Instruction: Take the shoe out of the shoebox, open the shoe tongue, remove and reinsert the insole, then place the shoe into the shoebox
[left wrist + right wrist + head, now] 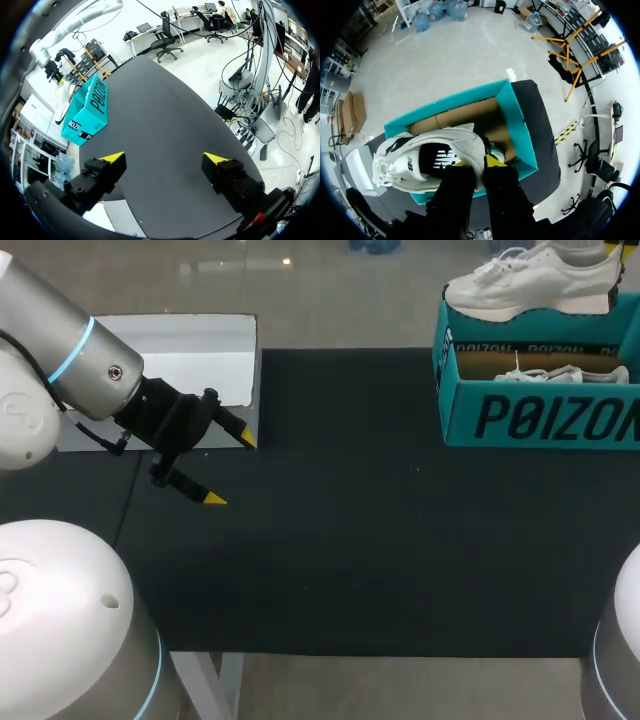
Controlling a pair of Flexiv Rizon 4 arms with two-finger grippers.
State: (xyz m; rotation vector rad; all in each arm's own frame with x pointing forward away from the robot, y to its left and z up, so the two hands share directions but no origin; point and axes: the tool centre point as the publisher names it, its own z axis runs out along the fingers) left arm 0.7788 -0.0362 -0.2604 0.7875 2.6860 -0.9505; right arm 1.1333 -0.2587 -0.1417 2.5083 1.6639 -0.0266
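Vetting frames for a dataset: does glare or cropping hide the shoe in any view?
Head view: white shoe glare-free, its top cut by the frame edge. Right wrist view: evenly lit, right gripper covering part. Left wrist view: small, pale against bright surroundings.

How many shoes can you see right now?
2. A white sneaker is held over the teal shoebox by the right hand. The second sneaker lies inside the shoebox, mostly hidden, its laces and upper edge showing.
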